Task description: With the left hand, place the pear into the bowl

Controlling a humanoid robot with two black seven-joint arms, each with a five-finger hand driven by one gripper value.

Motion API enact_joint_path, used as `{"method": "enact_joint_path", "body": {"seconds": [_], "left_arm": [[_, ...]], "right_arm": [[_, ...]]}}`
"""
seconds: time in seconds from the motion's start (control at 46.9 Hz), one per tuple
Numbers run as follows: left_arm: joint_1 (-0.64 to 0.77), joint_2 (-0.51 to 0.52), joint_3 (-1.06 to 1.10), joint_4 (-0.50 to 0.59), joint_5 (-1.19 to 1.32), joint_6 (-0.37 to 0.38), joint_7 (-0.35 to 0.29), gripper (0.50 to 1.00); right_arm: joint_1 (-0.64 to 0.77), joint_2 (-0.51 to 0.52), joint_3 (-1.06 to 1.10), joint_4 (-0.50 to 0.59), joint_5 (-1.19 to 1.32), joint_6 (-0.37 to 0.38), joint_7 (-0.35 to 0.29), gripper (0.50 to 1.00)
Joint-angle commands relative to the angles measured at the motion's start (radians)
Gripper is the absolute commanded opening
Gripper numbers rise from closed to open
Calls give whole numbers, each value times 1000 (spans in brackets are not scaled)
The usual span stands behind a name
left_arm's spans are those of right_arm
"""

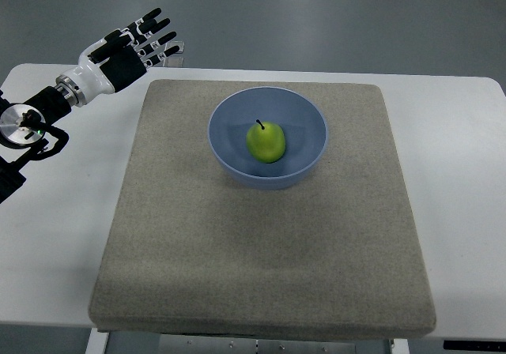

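One pear (266, 141) lies in the blue bowl (229, 109), green, resting on the bowl's floor near the centre with its dark stem pointing up toward the far rim. The bowl stands on a grey-beige mat (261, 251) that covers most of the white worktop (458, 212), toward the mat's far half. The left hand (136, 44) is up at the far left corner, beyond the mat's edge and well apart from the bowl, its black-and-white fingers (158, 28) stretched out wide and holding nothing; its arm comes in along the left edge of the picture. The right arm does not show at all. Judged from how things lie, the placing itself looks done, and the step in hand is clearing away and coming to rest. To do that well, the hand should hold its fingers extended rather than curling them, so nothing catches on the mat's corner, and the arm should travel outward and away from the bowl, never back across it, since a brush against the rim could tip the bowl or roll the pear. A slow, level path to a resting place at the left side of the worktop would suit. The pear sits low and settled, so it needs no correction.
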State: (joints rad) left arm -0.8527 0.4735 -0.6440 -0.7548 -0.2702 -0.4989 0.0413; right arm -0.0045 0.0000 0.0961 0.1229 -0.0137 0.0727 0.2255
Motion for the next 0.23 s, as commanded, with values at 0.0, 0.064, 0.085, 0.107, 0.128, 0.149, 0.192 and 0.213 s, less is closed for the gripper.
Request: {"method": "enact_joint_path", "body": {"seconds": [0.0, 0.064, 0.085, 0.107, 0.128, 0.149, 0.192, 0.213], "left_arm": [[4, 5, -2, 0, 0, -1, 0, 996], [6, 13, -2, 0, 0, -3, 2, 996], [6, 14, -2, 0, 0, -3, 2, 996], [6, 14, -2, 0, 0, -3, 3, 996], [6, 14, -2, 0, 0, -3, 3, 996], [6, 14, -2, 0, 0, -3, 5, 996], [8, 14, 0, 0, 0, -3, 5, 996], [8, 14, 0, 0, 0, -3, 6, 996]], "right_arm": [[-2, 0, -1, 1, 1, 2, 0, 926], [-2, 0, 1, 1, 4, 6, 0, 926], [-3, 0, 1, 3, 5, 7, 0, 926], [-5, 0, 1, 3, 5, 7, 0, 926], [-5, 0, -1, 3, 3, 7, 0, 926], [-5, 0, -1, 3, 4, 7, 0, 926], [-5, 0, -1, 3, 5, 9, 0, 926], [-5, 0, -1, 3, 3, 9, 0, 926]]}}
